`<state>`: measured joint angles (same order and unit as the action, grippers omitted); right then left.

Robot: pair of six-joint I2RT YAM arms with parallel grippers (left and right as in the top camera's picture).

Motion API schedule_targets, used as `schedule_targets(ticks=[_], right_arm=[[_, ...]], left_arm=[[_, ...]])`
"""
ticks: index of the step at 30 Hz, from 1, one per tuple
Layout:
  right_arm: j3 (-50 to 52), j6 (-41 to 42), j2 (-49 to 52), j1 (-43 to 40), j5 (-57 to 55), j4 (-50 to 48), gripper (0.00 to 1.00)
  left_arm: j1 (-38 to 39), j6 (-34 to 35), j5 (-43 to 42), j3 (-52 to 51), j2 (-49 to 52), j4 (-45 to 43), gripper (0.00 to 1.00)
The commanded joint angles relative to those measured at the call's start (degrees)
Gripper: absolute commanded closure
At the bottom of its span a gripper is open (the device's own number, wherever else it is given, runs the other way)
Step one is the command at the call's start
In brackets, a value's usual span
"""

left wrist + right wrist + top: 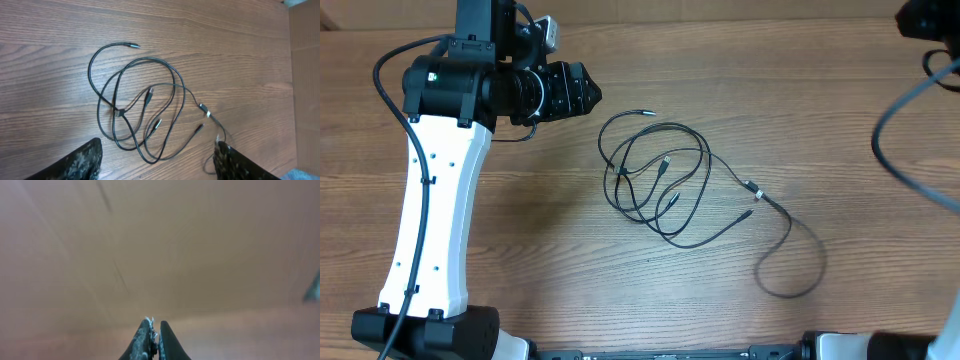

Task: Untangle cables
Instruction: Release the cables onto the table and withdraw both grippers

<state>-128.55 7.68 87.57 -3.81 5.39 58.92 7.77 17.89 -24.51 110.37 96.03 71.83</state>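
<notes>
A tangle of thin black cables [660,180] lies on the wooden table, with overlapping loops in the middle and one strand running right to a loop [790,262]. Small plugs show at the ends [645,113]. The left wrist view shows the same tangle [145,100] from above. My left gripper [588,92] hovers left of and behind the tangle, open and empty, its fingers wide apart in the left wrist view [157,160]. My right gripper [154,327] is shut and empty, facing a blurred brown surface; only parts of the arm and its cabling show at the overhead view's right edge.
The wooden table [520,260] extends all round the cables. The left arm's white link [430,220] spans the left side. A brown cardboard-like surface borders the table's back edge.
</notes>
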Motion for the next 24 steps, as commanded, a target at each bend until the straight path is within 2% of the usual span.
schedule_targets(ticks=[1,3,6,9,13,14,19,24], right_arm=[[-0.50,-0.33,4.33,-0.37,1.49,4.26,0.96],[-0.50,-0.17,5.73,-0.39,2.47,7.34,0.88],[-0.48,-0.17,6.38,-0.39,2.45,9.88,0.67],[-0.48,-0.17,6.21,-0.39,2.69,11.87,0.52],[-0.35,-0.26,6.34,-0.39,3.69,17.11,0.47],[0.09,-0.70,6.43,-0.39,3.67,19.32,0.46],[3.50,-2.47,7.06,-0.39,3.78,24.09,0.43],[12.61,-9.81,7.08,-0.39,10.19,24.76,0.43]], left_arm=[[-0.04,-2.08,-0.39,0.79,-0.02,0.00,0.27],[0.17,-2.08,-0.37,0.79,-0.02,-0.09,0.22],[0.20,-2.08,-0.33,0.79,-0.02,-0.11,0.13],[0.20,-2.10,-0.33,0.79,-0.02,-0.09,0.11],[0.20,-2.05,1.14,0.79,-0.02,0.26,0.07],[0.20,-2.05,2.58,0.76,-0.02,0.37,0.00],[0.17,-2.05,6.73,0.74,-0.02,0.37,0.00],[0.17,-2.08,7.13,0.74,-0.02,0.37,0.00]])
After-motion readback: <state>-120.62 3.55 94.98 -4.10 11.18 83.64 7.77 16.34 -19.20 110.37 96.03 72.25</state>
